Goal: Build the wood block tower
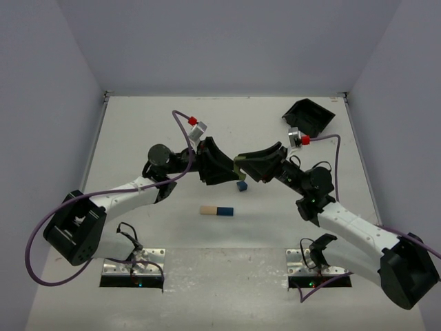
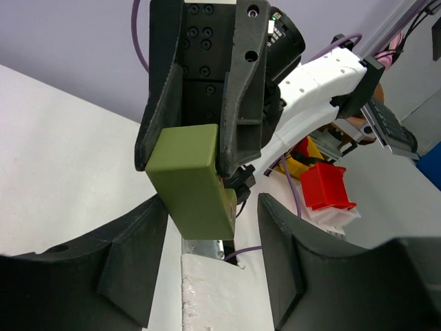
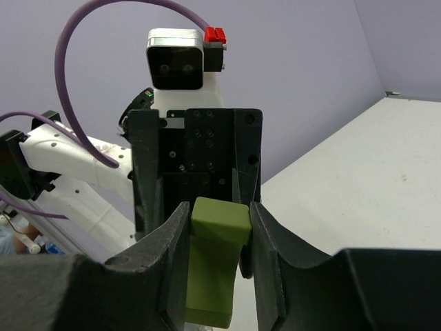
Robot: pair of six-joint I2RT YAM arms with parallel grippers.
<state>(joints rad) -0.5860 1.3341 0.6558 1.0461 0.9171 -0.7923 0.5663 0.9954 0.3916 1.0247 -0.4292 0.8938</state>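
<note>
Right tool snug around olive block

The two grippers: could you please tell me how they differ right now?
The right gripper is shut on the green block, while the left gripper is open, its fingers wide apart. The right gripper carries a load; the left gripper grips nothing. Both face each other tip to tip over the middle of the table, beyond the tan and blue blocks lying on it.
</note>
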